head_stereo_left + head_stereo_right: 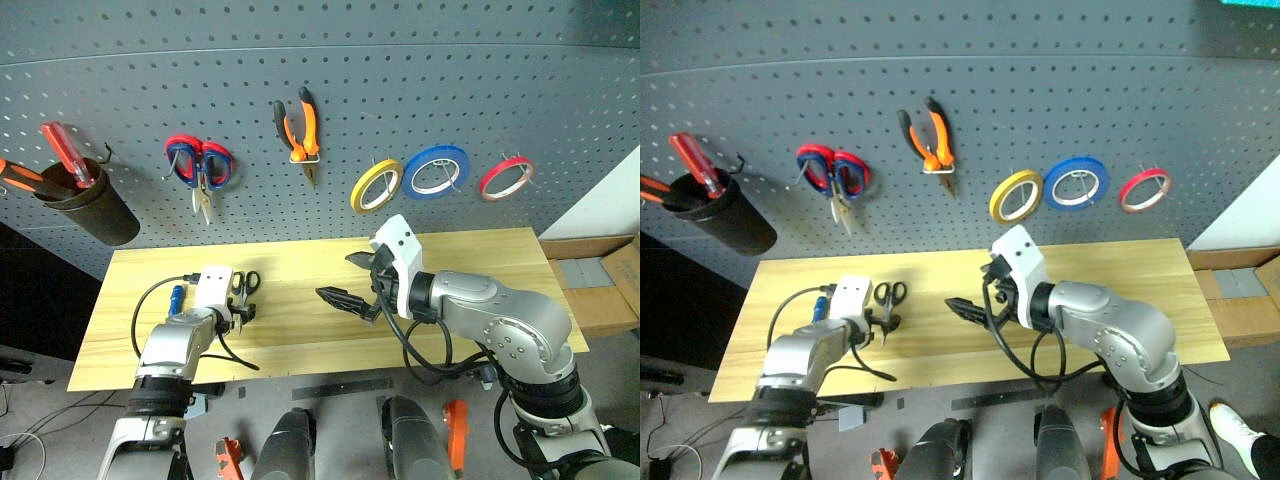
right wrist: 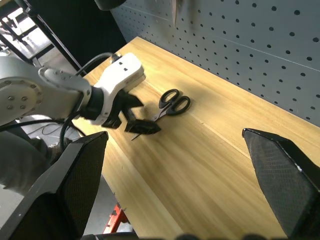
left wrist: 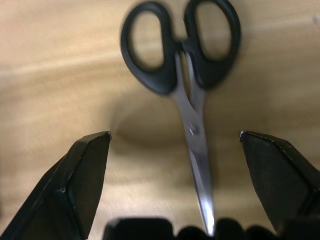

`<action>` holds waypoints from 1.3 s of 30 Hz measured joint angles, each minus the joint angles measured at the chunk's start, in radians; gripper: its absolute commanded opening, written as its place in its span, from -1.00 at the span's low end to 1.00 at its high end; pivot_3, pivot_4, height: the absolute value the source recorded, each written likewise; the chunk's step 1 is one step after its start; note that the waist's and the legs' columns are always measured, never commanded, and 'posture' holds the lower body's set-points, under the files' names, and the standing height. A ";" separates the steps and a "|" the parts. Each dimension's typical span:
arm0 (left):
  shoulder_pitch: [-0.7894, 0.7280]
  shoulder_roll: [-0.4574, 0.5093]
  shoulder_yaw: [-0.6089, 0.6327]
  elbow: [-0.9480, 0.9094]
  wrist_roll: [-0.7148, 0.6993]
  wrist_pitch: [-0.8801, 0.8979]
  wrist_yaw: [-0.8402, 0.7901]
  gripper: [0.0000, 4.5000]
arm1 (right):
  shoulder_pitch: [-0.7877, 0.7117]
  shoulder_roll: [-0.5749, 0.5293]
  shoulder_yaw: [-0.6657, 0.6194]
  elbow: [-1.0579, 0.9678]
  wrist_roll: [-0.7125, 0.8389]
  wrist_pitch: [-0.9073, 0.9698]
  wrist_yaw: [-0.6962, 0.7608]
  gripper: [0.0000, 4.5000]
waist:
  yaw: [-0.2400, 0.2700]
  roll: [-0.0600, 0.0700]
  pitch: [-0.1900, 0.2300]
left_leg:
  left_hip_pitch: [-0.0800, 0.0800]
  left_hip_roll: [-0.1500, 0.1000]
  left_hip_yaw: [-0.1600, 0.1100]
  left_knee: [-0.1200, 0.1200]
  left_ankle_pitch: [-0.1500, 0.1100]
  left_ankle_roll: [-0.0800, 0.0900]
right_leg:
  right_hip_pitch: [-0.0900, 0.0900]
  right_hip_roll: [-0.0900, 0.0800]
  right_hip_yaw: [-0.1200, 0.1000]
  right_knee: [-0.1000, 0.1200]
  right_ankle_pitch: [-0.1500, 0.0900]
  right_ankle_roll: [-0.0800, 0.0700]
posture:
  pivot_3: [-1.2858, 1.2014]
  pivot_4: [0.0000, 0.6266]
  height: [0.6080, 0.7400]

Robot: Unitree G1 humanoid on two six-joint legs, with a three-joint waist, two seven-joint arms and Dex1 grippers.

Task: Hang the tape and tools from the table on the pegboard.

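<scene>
Pegboard point(image 1: 330, 100): dark grey panel, matte, regular rows of small round holes, thin wire hooks.

Hung on it already: pliers point(image 1: 300, 135) with orange-and-black handles, nose down; red tape ring point(image 1: 505, 177), thin and narrow, at the right end of a row with a wider blue roll point(image 1: 437, 171) and a wider yellow roll point(image 1: 376, 186). Further left, scissors with red-and-blue handles point(image 1: 199, 168), and a black cup point(image 1: 88, 205) holding a red-handled screwdriver point(image 1: 68, 154).

Table point(image 1: 480, 270): light wood planks, visible grain, smooth flat top.

Black-handled scissors point(image 3: 182, 75) lie flat on the left part of the table, two oval plastic loops toward the pegboard, slim bright steel blades closed and pointing toward the robot. Just to their left, partly hidden by the arm, the blue handle of a screwdriver point(image 1: 176, 298) lies on the wood.

Left gripper point(image 1: 240, 315): black wedge-shaped fingers spread wide, low over the table, one on either side of the scissor blades; holding nothing. Contact with the blades cannot be told.

Right gripper point(image 1: 350, 285): above mid-table, fingers wide apart, empty; finger pads point(image 2: 280, 180) show a fine cross-hatched texture
</scene>
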 measured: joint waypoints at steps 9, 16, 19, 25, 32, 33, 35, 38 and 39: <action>-0.103 -0.030 0.021 0.154 0.002 -0.036 -0.026 0.59 | -0.026 -0.035 0.055 -0.004 -0.046 0.000 0.010 1.00 | -0.006 0.000 0.000 | 0.002 0.000 0.000 0.000 0.000 0.000 | 0.001 0.000 0.000 0.000 0.000 0.000 | -0.02 -0.12 1.00; -0.103 -0.023 0.015 0.178 0.013 -0.073 -0.048 -0.44 | -0.034 -0.047 0.058 -0.004 -0.076 0.006 0.010 1.00 | -0.014 0.000 0.000 | 0.003 0.000 0.000 0.000 0.000 0.000 | 0.002 0.000 0.001 0.000 0.000 0.000 | -0.02 -0.14 1.00; -0.099 -0.019 0.017 0.179 0.015 -0.075 -0.050 -0.88 | -0.039 -0.049 0.058 -0.004 -0.079 0.007 0.012 1.00 | -0.015 0.000 0.000 | 0.004 0.000 0.000 0.000 0.000 0.001 | 0.003 0.000 0.001 0.001 0.000 0.000 | -0.02 -0.14 1.00; -0.061 -0.009 0.024 0.146 0.015 -0.091 -0.070 -0.93 | -0.045 -0.062 0.062 -0.004 -0.099 0.003 0.021 1.00 | -0.016 0.000 0.000 | 0.004 0.000 0.000 0.000 0.000 0.000 | 0.003 0.000 0.002 0.000 0.000 0.000 | -0.02 -0.15 1.00; 0.119 -0.003 0.051 -0.020 0.002 -0.171 -0.095 -0.93 | -0.068 -0.090 0.064 -0.004 -0.129 -0.024 0.053 1.00 | -0.020 0.000 0.000 | 0.003 0.001 0.000 -0.001 0.000 0.000 | 0.002 0.000 0.002 -0.001 0.000 0.000 | -0.04 -0.16 1.00; 0.162 -0.004 0.067 -0.062 -0.006 -0.189 -0.106 -0.93 | -0.068 -0.092 0.055 -0.004 -0.135 -0.042 0.057 1.00 | -0.021 0.000 0.000 | 0.002 0.002 0.000 -0.001 0.000 0.000 | 0.001 0.000 0.002 -0.002 0.000 0.000 | -0.04 -0.16 1.00; 0.229 -0.012 0.104 -0.127 -0.038 -0.230 -0.121 -0.93 | -0.068 -0.107 0.025 -0.004 -0.144 -0.082 0.073 1.00 | -0.017 0.000 0.000 | 0.001 0.002 -0.001 -0.002 0.000 0.000 | 0.001 0.000 0.001 -0.003 0.000 0.000 | -0.04 -0.16 1.00; 0.292 -0.028 0.162 -0.221 -0.084 -0.291 -0.137 -0.93 | -0.064 -0.120 -0.007 -0.007 -0.152 -0.158 0.113 1.00 | -0.013 0.000 0.000 | 0.000 0.002 -0.001 -0.002 0.000 0.000 | 0.001 0.000 0.000 -0.005 0.000 0.000 | -0.04 -0.19 1.00; 0.314 -0.030 0.172 -0.252 -0.094 -0.304 -0.145 -0.93 | -0.059 -0.124 -0.013 -0.011 -0.152 -0.178 0.125 1.00 | -0.013 0.000 0.000 | 0.000 0.002 -0.001 -0.002 -0.001 0.000 | 0.001 0.000 0.000 -0.005 0.000 0.000 | -0.03 -0.20 1.00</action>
